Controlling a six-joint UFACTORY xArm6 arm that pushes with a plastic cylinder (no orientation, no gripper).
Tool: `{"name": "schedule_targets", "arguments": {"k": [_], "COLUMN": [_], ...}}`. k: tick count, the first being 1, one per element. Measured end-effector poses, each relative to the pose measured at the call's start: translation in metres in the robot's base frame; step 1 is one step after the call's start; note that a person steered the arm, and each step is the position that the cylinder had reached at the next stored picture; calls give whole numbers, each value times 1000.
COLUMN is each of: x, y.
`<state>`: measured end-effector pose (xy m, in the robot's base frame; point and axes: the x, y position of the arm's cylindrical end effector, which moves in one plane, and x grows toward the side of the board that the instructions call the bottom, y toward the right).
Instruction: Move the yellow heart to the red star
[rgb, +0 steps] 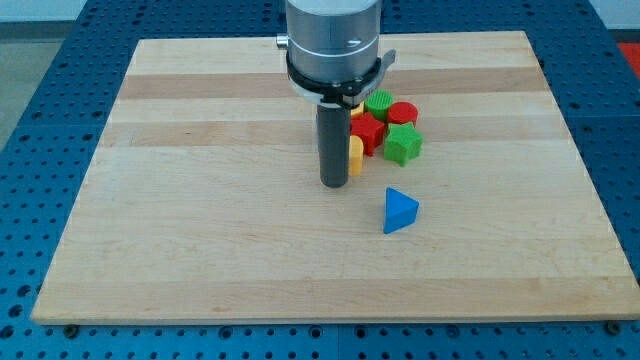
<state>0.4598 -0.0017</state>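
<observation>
My tip (333, 184) rests on the board just left of the yellow heart (355, 155), which shows only as a narrow strip beside the rod. The heart lies right below the red star (368, 131), touching or almost touching it. The rod and the arm body above it hide the heart's left part. The blue cube seen earlier is hidden behind the rod.
A green round block (379, 102), a red round block (402, 113) and a green star (402, 146) cluster around the red star. A sliver of a second yellow block (356, 112) shows by the rod. A blue triangle (400, 211) lies alone toward the view's bottom right.
</observation>
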Motion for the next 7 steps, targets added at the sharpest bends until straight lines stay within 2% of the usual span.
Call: {"name": "schedule_targets", "arguments": {"k": [7], "x": [-13], "y": [-11]}}
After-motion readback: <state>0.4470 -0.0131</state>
